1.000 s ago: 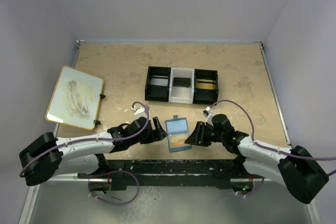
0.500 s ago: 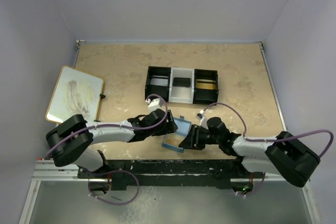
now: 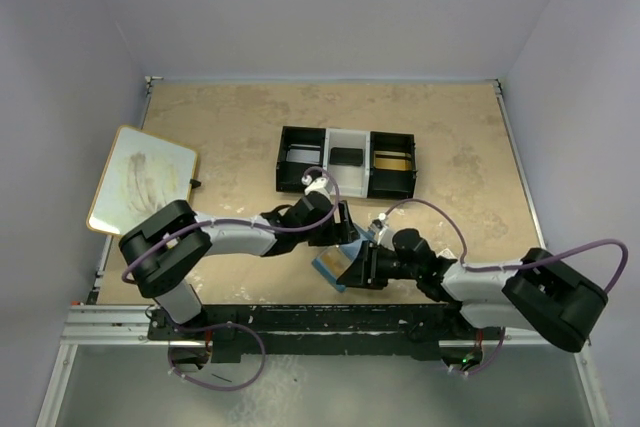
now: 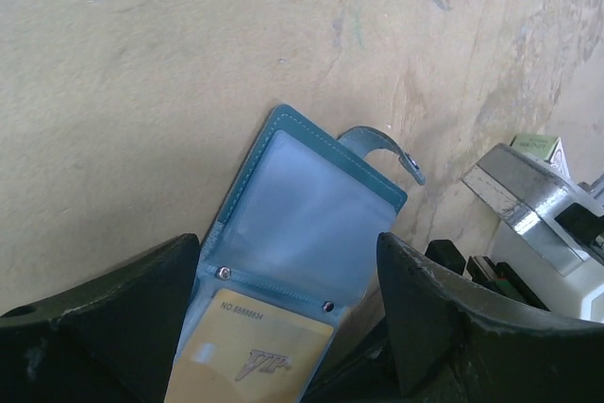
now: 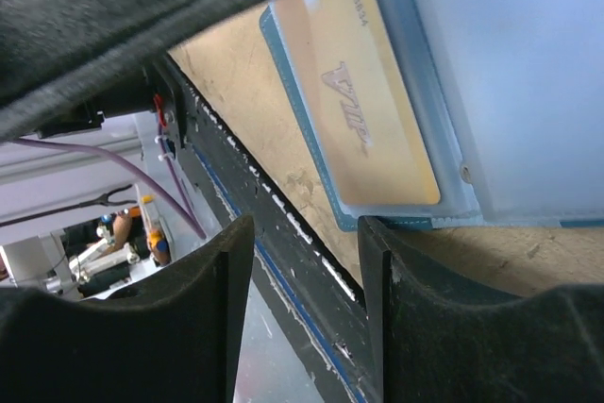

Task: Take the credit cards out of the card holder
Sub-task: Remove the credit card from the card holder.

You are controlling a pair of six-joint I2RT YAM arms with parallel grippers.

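The blue card holder [image 4: 307,209] lies open on the tan table [image 3: 230,117] near its front edge, between the two arms and in front of the black-and-white compartment tray [image 3: 300,183]. Its snap tab [image 4: 382,145] curls up off the far flap. A gold credit card [image 5: 363,106] printed "VIP" sits in the holder's near clear pocket, while the far pocket shows only pale blue lining through the plastic. The left gripper [image 3: 343,224], reaching in from the left, has its jaws spread wide, with one of its fingers [image 4: 104,327] on each side of the holder's near half and closed on nothing. Whether they touch the holder's edges cannot be told. The right gripper [image 3: 358,265], low at the holder's near right corner, stands about half open, and its two fingers [image 5: 425,318] have nothing between them. A smudged whiteboard [image 3: 140,185] lies well apart from the action at the table's left edge.
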